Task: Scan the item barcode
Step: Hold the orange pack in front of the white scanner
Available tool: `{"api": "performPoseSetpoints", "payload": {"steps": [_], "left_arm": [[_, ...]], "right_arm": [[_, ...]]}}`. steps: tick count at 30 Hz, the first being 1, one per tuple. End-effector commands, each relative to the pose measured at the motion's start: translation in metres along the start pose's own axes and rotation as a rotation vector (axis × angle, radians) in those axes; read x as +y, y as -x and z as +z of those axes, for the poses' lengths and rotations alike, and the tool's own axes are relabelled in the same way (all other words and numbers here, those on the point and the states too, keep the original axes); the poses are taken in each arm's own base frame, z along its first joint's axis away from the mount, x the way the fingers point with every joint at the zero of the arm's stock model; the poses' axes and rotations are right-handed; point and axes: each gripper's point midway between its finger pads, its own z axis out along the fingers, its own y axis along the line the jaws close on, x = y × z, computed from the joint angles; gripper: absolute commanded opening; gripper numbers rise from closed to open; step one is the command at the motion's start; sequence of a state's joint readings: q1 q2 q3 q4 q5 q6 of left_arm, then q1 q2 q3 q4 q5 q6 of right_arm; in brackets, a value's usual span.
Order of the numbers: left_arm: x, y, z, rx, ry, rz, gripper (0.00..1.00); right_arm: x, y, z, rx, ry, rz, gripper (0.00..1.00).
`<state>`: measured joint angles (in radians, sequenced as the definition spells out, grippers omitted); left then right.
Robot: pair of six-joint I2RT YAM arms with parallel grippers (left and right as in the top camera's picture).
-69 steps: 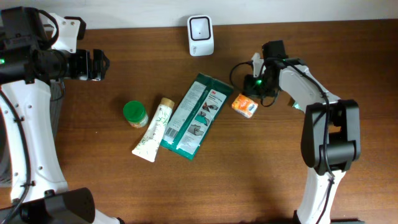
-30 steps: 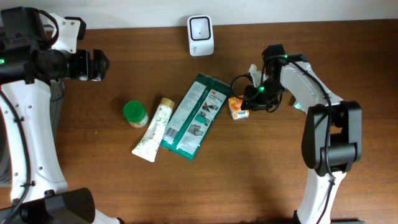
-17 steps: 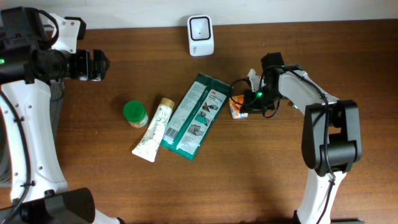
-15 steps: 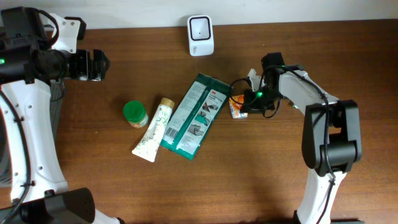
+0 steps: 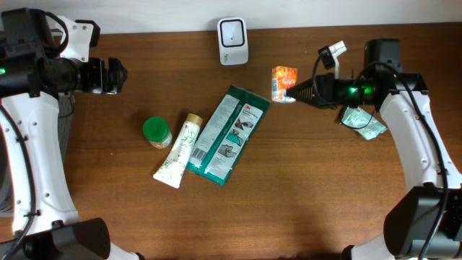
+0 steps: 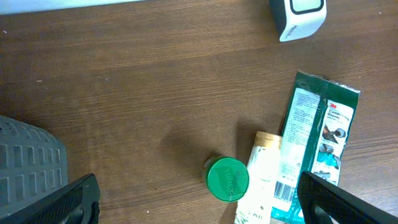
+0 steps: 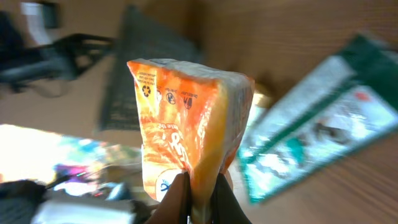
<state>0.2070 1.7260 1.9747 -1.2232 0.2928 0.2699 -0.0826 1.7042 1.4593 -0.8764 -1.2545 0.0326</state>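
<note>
The right gripper (image 5: 292, 91) has its jaws pinching the orange packet (image 5: 284, 79), long axis crosswise to them, near the white scanner (image 5: 233, 41); the left gripper (image 5: 114, 76) jaws gape.

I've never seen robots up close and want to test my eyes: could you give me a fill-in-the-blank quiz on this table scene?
The right pincer is shut on a small ____ plastic packet.
The left pincer stands wide ____, holding nothing.
The cream plastic tube lies between the flat dark-green package and the round jar with the ____ lid.
Missing words: orange; open; green.
</note>
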Motion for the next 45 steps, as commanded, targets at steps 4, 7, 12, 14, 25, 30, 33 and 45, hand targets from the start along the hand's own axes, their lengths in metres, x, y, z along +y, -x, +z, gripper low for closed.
{"api": "performPoseSetpoints", "payload": {"steps": [4, 7, 12, 14, 25, 30, 33, 45], "left_arm": [[-0.004, 0.004, -0.006, -0.019, -0.011, 0.018, 0.99], [-0.004, 0.004, -0.006, -0.019, -0.011, 0.018, 0.99], [-0.004, 0.004, -0.006, -0.019, -0.011, 0.018, 0.99], [-0.004, 0.004, -0.006, -0.019, -0.011, 0.018, 0.99], [-0.004, 0.004, -0.006, -0.019, -0.011, 0.018, 0.99], [-0.004, 0.004, -0.006, -0.019, -0.011, 0.018, 0.99], [-0.004, 0.004, -0.006, -0.019, -0.011, 0.018, 0.99], [-0.004, 0.004, -0.006, -0.019, -0.011, 0.018, 0.99]], "right_arm": [[0.05, 0.004, -0.021, -0.033, 0.282, -0.055, 0.04], [0.05, 0.004, -0.021, -0.033, 0.281, -0.056, 0.04], [0.007, 0.006, -0.013, -0.036, 0.027, -0.058, 0.04], [-0.049, 0.001, -0.009, -0.016, -0.327, 0.026, 0.04], [-0.007, 0.138, 0.02, -0.163, -1.079, -0.394, 0.04], [-0.082, 0.185, 0.095, -0.159, -1.359, -0.685, 0.04], [-0.113, 0.199, 0.121, -0.193, -1.476, -0.793, 0.04], [-0.178, 0.199, 0.177, -0.03, -1.452, -1.064, 0.04]]}}
